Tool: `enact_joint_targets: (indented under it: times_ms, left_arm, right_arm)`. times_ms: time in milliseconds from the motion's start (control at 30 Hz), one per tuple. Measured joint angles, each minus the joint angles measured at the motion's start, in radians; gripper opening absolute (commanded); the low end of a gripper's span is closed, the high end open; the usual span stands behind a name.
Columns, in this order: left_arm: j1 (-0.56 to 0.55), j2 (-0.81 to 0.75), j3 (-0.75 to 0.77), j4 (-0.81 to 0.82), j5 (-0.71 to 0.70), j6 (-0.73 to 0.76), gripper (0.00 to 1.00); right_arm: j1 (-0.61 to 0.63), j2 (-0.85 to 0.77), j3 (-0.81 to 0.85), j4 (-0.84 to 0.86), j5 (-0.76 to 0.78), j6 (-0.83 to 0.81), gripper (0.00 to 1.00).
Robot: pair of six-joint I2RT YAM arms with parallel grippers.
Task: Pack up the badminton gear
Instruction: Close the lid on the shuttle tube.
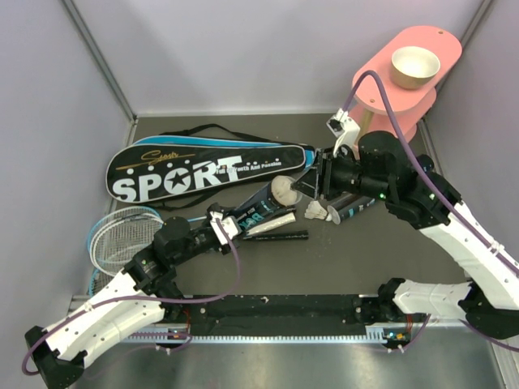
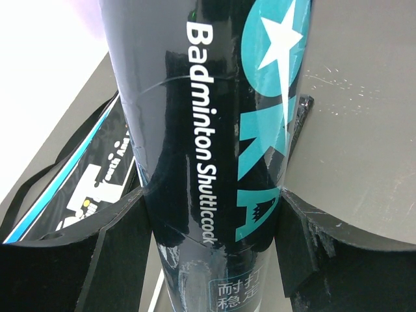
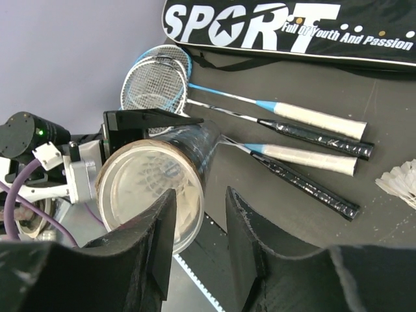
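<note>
1. Left claw (image 2: 211, 211) clamped round the black tube (image 2: 195, 97) — its open mouth faces the right claw (image 3: 200, 211).
2. Right claw: jaws apart, empty, just before that mouth.
3. Shuttlecock (image 3: 400, 182) lies loose near the right claw — untouched.

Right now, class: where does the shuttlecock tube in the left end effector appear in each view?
Top external: shuttlecock tube at centre, slanted.
Left wrist: tube fills the middle, top to bottom.
Right wrist: tube lower left, open mouth toward camera.
Shared landmark: the SPORT racket bag.
</note>
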Motion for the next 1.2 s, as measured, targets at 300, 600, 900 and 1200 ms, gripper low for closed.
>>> enact_joint_targets:
  times_ms: [300, 600, 900, 1200]
  left_arm:
    - [0.0, 0.0, 0.0, 0.001, 0.0, 0.0, 0.0]
    - [0.0, 0.0, 0.0, -0.01, 0.011, 0.0, 0.0]
    - [-0.002, 0.001, 0.0, -0.019, 0.018, -0.004, 0.0]
    - [-0.005, 0.001, 0.0, 0.021, 0.021, -0.011, 0.0]
  right_arm:
    - [0.0, 0.002, 0.008, -0.021, 0.005, -0.018, 0.35]
    - [0.047, 0.047, 0.008, 0.019, 0.027, -0.021, 0.35]
    - [0.107, -0.012, -0.102, 0.129, 0.143, 0.009, 0.48]
    - [0.112, -0.027, -0.033, 0.043, 0.209, 0.032, 0.59]
